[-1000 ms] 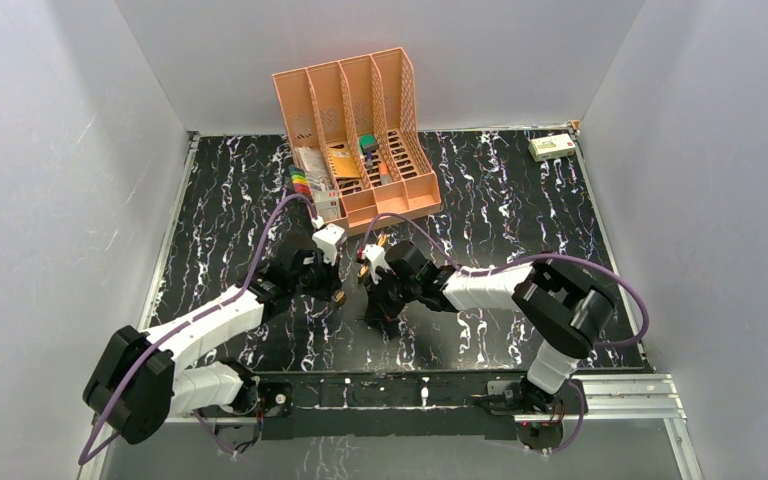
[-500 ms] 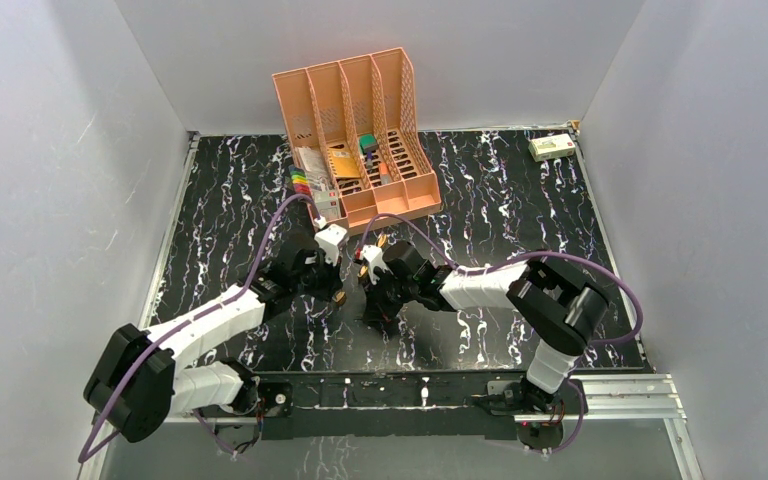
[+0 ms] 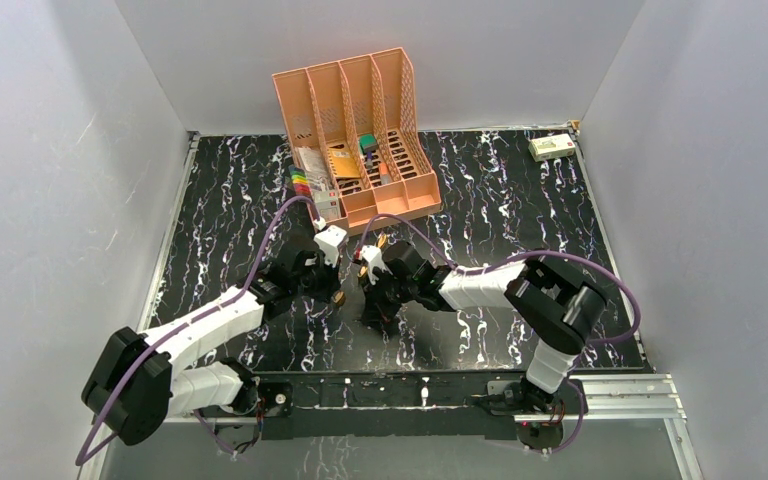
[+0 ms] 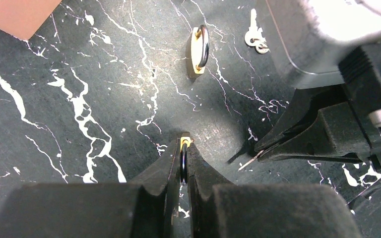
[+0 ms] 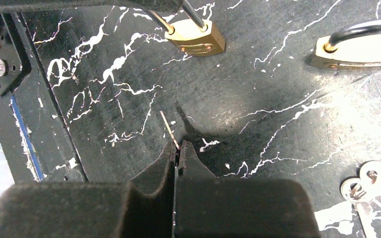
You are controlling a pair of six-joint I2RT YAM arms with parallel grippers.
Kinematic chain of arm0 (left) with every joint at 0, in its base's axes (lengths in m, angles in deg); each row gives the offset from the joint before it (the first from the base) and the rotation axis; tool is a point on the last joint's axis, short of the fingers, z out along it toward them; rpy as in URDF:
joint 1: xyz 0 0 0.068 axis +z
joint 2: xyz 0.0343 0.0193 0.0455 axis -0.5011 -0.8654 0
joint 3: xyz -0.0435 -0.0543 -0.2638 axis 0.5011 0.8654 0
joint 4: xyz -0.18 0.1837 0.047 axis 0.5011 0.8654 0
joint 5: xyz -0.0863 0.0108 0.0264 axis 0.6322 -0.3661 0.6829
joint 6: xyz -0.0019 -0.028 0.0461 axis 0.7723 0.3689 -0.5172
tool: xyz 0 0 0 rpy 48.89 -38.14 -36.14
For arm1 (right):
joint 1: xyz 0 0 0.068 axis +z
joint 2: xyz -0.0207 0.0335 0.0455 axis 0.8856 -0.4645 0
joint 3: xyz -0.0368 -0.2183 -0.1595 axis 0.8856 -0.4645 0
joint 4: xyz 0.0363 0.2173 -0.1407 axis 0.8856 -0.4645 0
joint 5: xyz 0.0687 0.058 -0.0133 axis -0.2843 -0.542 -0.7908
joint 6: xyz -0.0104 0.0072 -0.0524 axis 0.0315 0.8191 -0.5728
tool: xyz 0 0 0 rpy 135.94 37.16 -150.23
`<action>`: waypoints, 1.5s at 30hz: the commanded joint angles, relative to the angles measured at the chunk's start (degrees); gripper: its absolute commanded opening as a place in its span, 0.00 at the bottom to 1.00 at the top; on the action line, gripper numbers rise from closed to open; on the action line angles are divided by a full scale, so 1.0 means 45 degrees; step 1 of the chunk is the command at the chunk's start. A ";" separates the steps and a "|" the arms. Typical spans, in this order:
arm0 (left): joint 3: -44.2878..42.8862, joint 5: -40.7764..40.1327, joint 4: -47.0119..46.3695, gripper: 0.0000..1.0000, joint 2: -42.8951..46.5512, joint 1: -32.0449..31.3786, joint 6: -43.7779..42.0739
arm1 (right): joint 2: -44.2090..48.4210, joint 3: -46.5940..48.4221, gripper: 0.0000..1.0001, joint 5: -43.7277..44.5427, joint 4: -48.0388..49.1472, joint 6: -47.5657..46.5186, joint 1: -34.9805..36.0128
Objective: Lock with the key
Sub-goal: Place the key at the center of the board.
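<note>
Right claw [image 5: 177, 148] edged left, clenching the half-hidden key [image 5: 167, 128]; left claw [image 4: 182, 151] seemingly pinches a padlock [image 5: 197, 42].

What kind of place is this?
Probably a robot test booth: plain grey walls box in a black marbled table, two robot arms are bolted at its near edge, and an orange file rack sits at the back.
</note>
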 commanded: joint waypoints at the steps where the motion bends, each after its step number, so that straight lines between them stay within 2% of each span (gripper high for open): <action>1: -0.0007 -0.0185 0.0671 0.00 0.0416 -0.0103 -0.0183 | -0.0391 0.0359 0.04 -0.0139 0.0154 0.0035 0.0090; 13: 0.0037 -0.0032 0.0494 0.00 0.0573 -0.0162 -0.0330 | -0.0623 0.0437 0.05 -0.0234 0.0231 0.0074 0.0098; 23: 0.0013 -0.0193 0.0334 0.00 0.0441 -0.0182 -0.0409 | -0.0746 0.0438 0.18 -0.0334 0.0329 0.0114 0.0100; 27: -0.0030 -0.0203 0.0333 0.06 0.0358 -0.0182 -0.0387 | -0.0748 0.0437 0.22 -0.0334 0.0350 0.0124 0.0093; 33: -0.0090 -0.0286 0.0333 0.19 0.0296 -0.0177 -0.0288 | -0.0695 0.0370 0.24 -0.0412 0.0360 0.0114 0.0086; 45: -0.0187 -0.0313 0.0230 0.33 0.0359 -0.0182 -0.0116 | -0.0379 0.0188 0.35 -0.0534 0.0521 0.0097 0.0101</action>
